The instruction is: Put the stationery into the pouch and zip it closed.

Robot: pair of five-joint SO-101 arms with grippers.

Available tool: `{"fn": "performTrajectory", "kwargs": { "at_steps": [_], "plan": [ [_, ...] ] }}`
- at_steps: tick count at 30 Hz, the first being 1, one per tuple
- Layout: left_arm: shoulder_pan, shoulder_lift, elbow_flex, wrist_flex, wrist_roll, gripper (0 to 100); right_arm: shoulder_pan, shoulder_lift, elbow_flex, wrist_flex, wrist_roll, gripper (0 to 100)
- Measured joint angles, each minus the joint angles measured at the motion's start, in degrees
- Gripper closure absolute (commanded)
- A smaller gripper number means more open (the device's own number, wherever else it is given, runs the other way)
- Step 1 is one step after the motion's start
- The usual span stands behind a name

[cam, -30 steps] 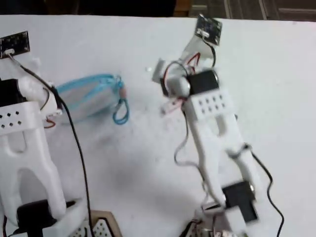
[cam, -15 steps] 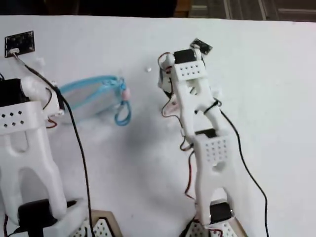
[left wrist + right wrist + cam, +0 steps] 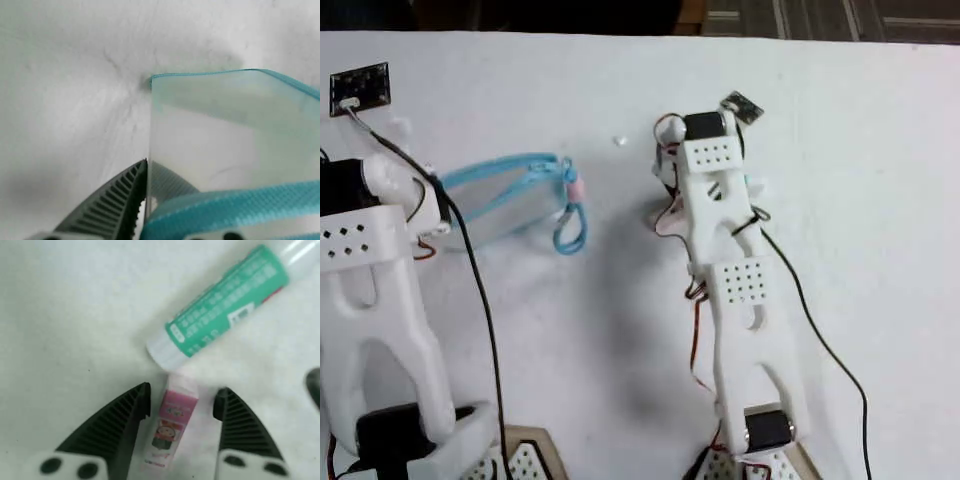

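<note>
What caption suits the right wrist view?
Open right gripper straddles a pink eraser beside a green glue stick.

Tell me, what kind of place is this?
Probably a robotics workbench or hobby lab. White robot arms with bare wires stand at a white table, and a clear pouch, a glue stick and an eraser are on it as practice items.

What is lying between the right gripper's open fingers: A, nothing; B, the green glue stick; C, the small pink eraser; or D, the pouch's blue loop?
C: the pink eraser lies between the fingers of the right gripper, with the green glue stick beyond their tips.
</note>
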Motion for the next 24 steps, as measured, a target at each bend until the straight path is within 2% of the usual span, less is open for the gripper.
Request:
{"fn": "performTrajectory", "kwargs": {
  "at_steps": [5, 18, 24],
  "plan": [
    [0.00, 0.00, 0.00, 0.00, 0.00, 98, 0.18, 0.00, 0.00, 0.18, 2.20, 98.8],
    [0.00, 0.00, 0.00, 0.00, 0.00, 98, 0.09, -6.59, 0.00, 0.18, 7.38, 98.2],
    [0.00, 0.00, 0.00, 0.00, 0.00, 98, 0.00, -21.19, 4.48, 0.35, 11.43, 98.2]
  ]
}}
